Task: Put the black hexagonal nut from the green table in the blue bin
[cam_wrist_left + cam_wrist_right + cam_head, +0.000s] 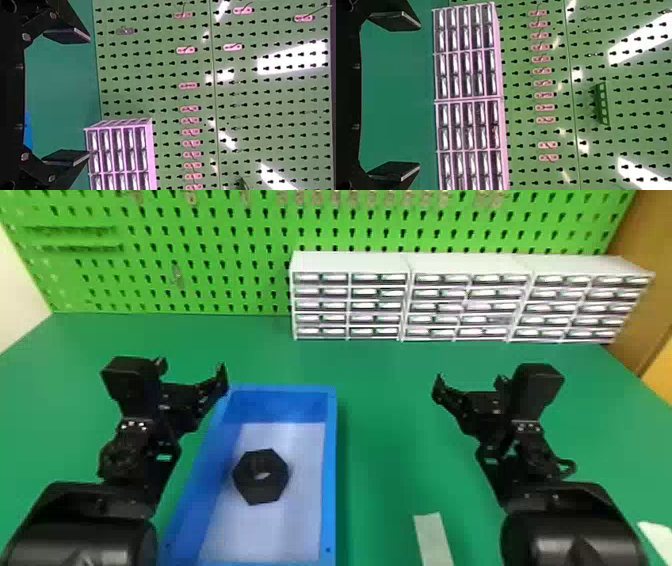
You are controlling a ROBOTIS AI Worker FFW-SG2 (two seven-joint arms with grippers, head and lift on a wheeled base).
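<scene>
Fingers spread wide with nothing between them, our left gripper [88, 96] hangs above the work surface near the far left corner of the bin, while our right gripper [419, 96], its fingers likewise well apart and holding nothing, is poised on the other side. Below both spreads the green table [380, 415], backed by a perforated green pegboard [210, 250] and, toward the right, a row of three white small-parts drawer cabinets [347, 262]. Between our arms, closer to the left one, we have the blue bin [330, 470], upright on the tabletop. A pale flat strip [432, 537] lies to the right of it. Inside the bin, the black hexagonal nut [257, 492] rests flat on the pale floor, its hole facing up; it touches no wall.

We judge the placing step complete and the task, in effect, finished. What remains, as we read it, is to leave the nut alone: no further grasp is called for. Any withdrawal of our left arm would call for staying clear of the rim, since a low sweep could catch the bin's edge and shift it.
</scene>
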